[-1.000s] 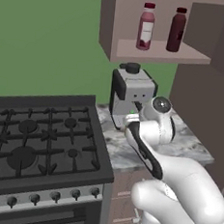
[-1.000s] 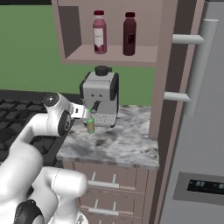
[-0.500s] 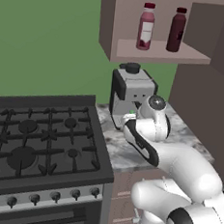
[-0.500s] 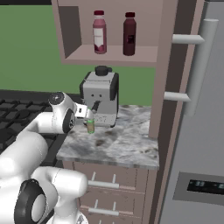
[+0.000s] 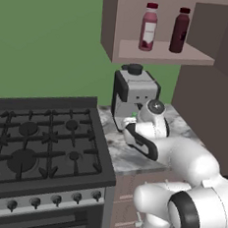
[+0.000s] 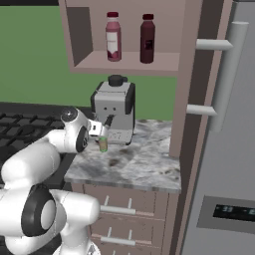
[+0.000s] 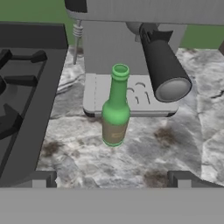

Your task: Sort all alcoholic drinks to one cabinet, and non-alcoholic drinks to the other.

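My jaws (image 7: 112, 177) stand wide open with nothing between them, their two dark tips low in the hand view at lower left and lower right. Centred in that frame, the green bottle (image 7: 116, 107) stands upright on the marbled counter (image 7: 175, 144), just in front of the drip tray of the grey coffee machine (image 7: 131, 39), whose dark handle juts out to the upper right. The stove (image 7: 22, 87) fills the left edge. In the right base view the green bottle (image 6: 103, 144) sits mid-left, just past my hand, beside the coffee machine (image 6: 114, 107). Up in the open cabinet (image 6: 127, 61) at the top of that frame, the pink bottle (image 6: 113, 37) and the dark maroon bottle (image 6: 147, 39) stand side by side, apart, on the shelf
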